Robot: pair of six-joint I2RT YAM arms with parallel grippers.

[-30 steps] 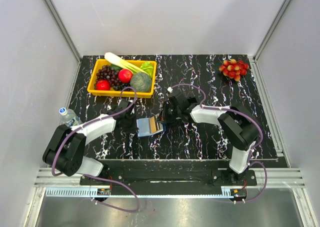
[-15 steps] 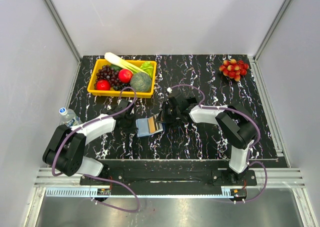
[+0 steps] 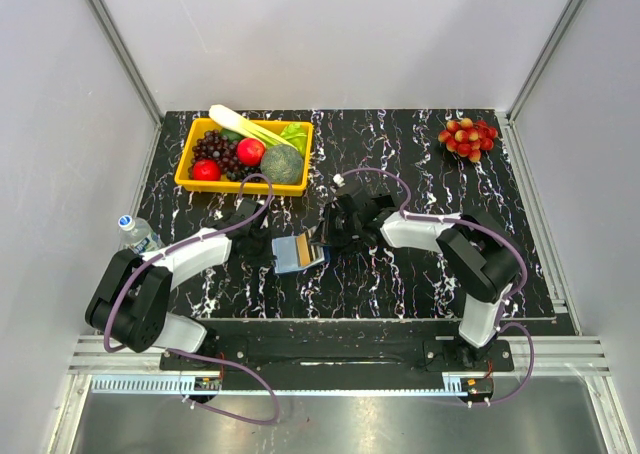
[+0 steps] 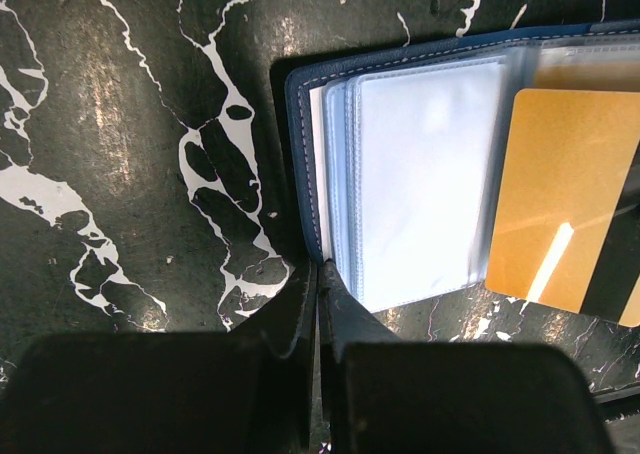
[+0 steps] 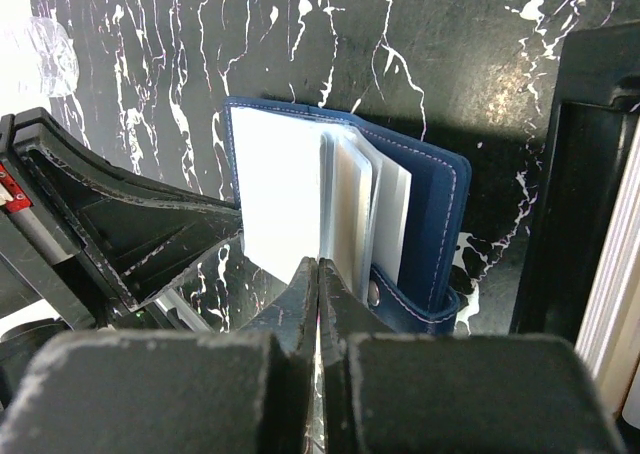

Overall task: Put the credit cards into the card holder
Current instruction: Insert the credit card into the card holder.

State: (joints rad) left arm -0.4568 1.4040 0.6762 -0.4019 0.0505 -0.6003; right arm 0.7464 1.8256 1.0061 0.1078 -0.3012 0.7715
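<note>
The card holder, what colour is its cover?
Dark blue with pale stitching. The card holder shows best in the right wrist view.

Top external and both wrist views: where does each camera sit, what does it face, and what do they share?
Top external: above, behind the bases, facing down at the table; both arms show.
Left wrist: on left arm, facing down; shut left gripper pinches the card holder.
Right wrist: on right arm; shut right gripper at the holder's sleeves.
Shared by all: the card holder.
</note>
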